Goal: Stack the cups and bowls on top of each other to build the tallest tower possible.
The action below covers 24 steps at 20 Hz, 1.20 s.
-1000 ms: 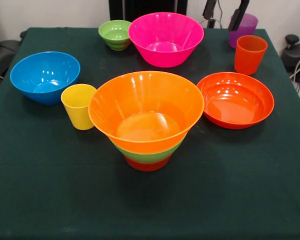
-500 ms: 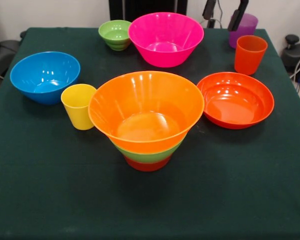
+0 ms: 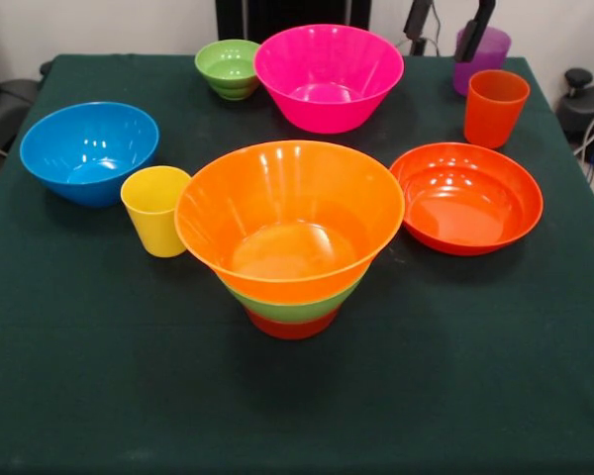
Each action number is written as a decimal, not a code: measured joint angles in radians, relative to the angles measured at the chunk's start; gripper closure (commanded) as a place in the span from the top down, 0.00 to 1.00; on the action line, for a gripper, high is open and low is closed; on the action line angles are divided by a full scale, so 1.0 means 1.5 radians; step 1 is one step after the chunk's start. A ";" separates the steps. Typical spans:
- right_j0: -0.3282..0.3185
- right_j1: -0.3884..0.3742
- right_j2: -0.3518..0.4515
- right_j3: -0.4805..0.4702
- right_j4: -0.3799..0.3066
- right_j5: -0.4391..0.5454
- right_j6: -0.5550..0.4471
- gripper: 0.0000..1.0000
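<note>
The tower stands mid-table: a large yellow-orange bowl [image 3: 289,213] nested on a medium green bowl [image 3: 295,306] on a small red-orange bowl [image 3: 292,326]. The small ribbed green bowl [image 3: 228,67] stands apart at the back, beside the large pink bowl [image 3: 328,75]. The blue bowl [image 3: 89,150] is at the left, with the yellow cup [image 3: 155,210] beside it. The shallow orange bowl [image 3: 466,196] is at the right, and the orange cup [image 3: 495,107] is behind it. My gripper [image 3: 445,28] hangs open and empty at the top edge. One finger [image 3: 473,32] partly hides the purple cup [image 3: 487,57].
The dark green cloth covers the table [image 3: 99,376]. A black chair [image 3: 0,109] shows past the left edge, and a black object with cables [image 3: 586,104] past the right edge.
</note>
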 measured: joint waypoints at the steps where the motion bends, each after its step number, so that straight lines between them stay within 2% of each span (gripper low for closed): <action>1: 0.000 0.000 0.000 0.000 0.000 0.000 0.000 1.00; 16: -0.001 0.000 0.010 0.000 0.000 0.000 0.000 1.00; 24: -0.002 0.000 0.035 0.006 0.000 0.000 0.000 1.00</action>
